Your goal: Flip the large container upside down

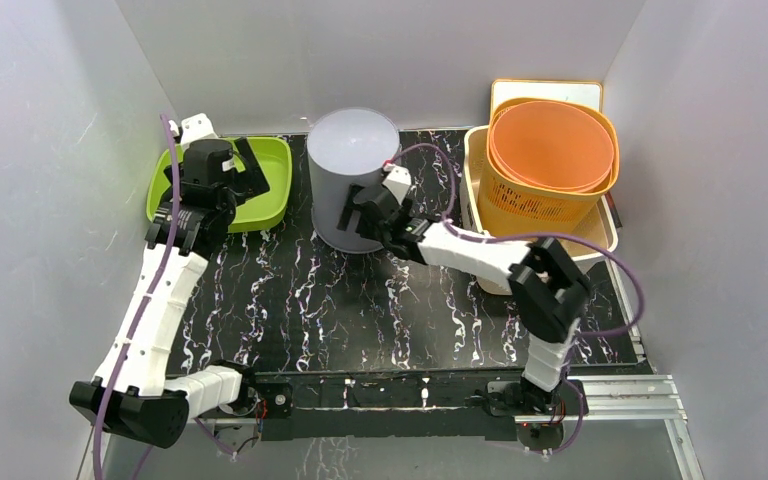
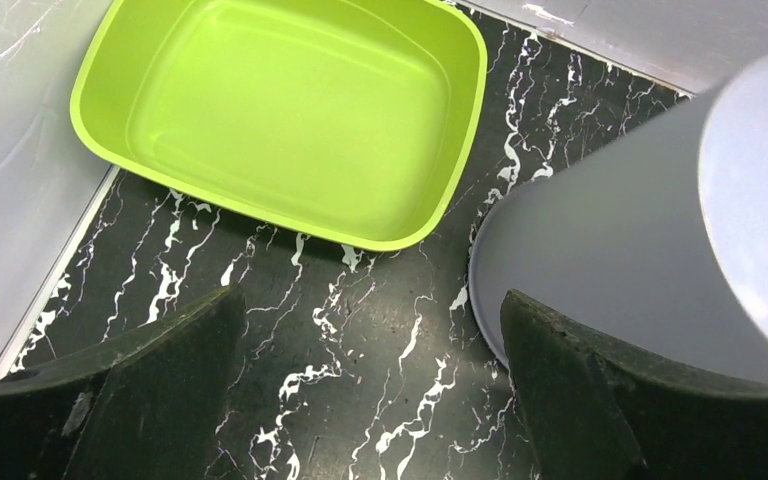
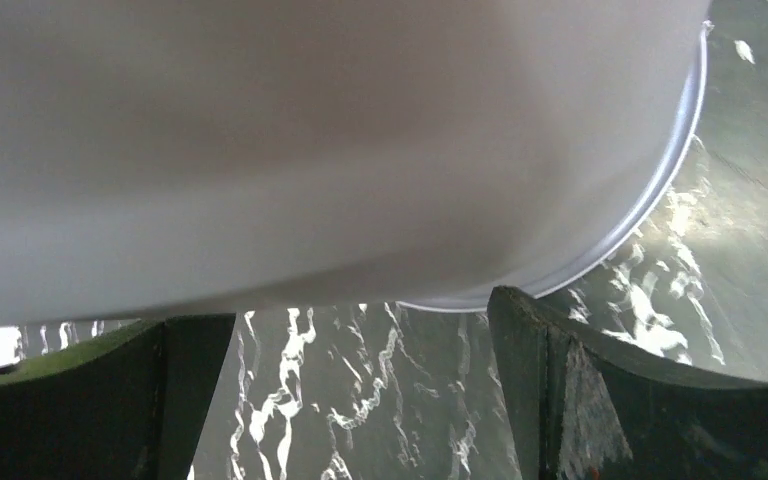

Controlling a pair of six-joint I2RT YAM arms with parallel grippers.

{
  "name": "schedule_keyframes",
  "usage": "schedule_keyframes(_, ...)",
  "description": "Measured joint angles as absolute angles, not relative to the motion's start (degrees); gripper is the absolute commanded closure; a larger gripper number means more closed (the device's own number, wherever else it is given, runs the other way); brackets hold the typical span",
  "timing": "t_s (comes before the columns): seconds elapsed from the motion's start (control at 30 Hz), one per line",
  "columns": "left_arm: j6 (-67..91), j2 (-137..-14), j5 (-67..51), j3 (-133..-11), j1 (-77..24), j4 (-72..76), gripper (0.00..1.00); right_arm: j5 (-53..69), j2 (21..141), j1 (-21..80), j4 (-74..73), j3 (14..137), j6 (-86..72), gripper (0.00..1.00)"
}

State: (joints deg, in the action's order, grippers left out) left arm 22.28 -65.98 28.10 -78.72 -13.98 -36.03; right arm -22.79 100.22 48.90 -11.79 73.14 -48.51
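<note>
The large grey container (image 1: 350, 170) stands at the back centre of the black marbled table, its flat closed end up and its rim down on the table. It also shows in the left wrist view (image 2: 640, 230) and fills the top of the right wrist view (image 3: 310, 150). My right gripper (image 1: 362, 215) is open and empty, close against the container's front right side, jaws apart over bare table (image 3: 360, 320). My left gripper (image 1: 248, 175) is open and empty, just left of the container, above the table (image 2: 370, 310).
A lime green tray (image 1: 272, 190) lies at the back left, also in the left wrist view (image 2: 280, 110). An orange basket (image 1: 550, 150) sits in a cream tub (image 1: 478, 185) at the back right. White walls close in three sides.
</note>
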Motion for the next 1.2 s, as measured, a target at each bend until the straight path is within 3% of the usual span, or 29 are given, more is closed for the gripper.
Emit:
schedule_keyframes(0.47,22.31,-62.87,27.03,-77.58,-13.98,-36.47,0.02,-26.63,128.31,42.46,-4.36,106.61,-40.27,0.02)
schedule_keyframes(0.77,22.74,-60.86,26.72,-75.29,-13.98,-37.1,0.02,-21.19,138.87,37.98,5.76,114.87,-35.9,0.02)
schedule_keyframes(1.2,22.96,-60.84,25.85,-72.16,-13.98,-37.76,0.02,-14.92,148.81,37.78,6.76,126.06,-33.71,0.02)
